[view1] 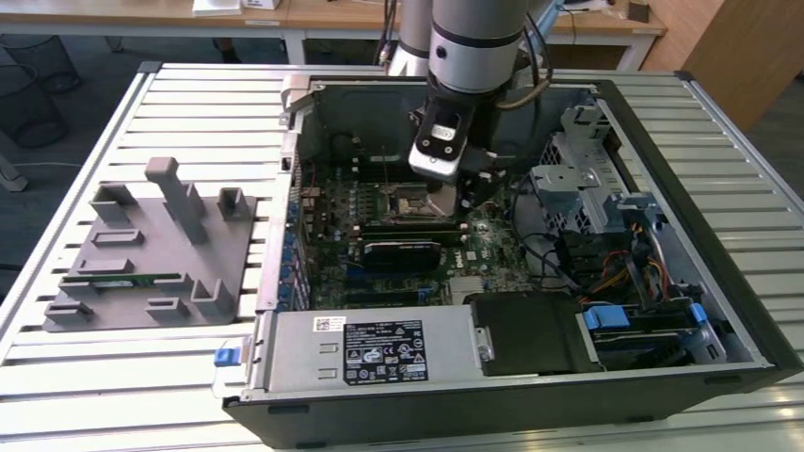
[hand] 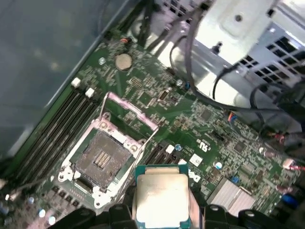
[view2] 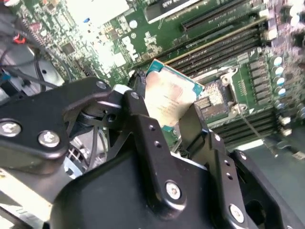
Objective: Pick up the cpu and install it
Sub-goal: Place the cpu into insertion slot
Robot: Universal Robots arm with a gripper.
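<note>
1. Gripper (view2: 164,114) was clamped on the cpu (view2: 169,98), w/ black fingers (view2: 138,102) pinching 2 opposite edges. Silver top faced the cam in both wrist views.
2. The cpu (hand: 161,198) hung above the green motherboard (hand: 209,138), tilted, not yet seated.
3. Socket (hand: 101,160) sat near the cpu, contacts exposed, metal frame (hand: 131,109) swung open.
4. In the exterior view the arm (view1: 475,42) reached down into the open pc case (view1: 703,311). The gripper (view1: 458,188) was just beside the socket (view1: 405,202).
5. A grey fixture (view1: 151,250) lay on the slatted table (view1: 126,377) at the exterior view's left, apart from the case. A green memory stick (view1: 120,280) lay in one slot.
</note>
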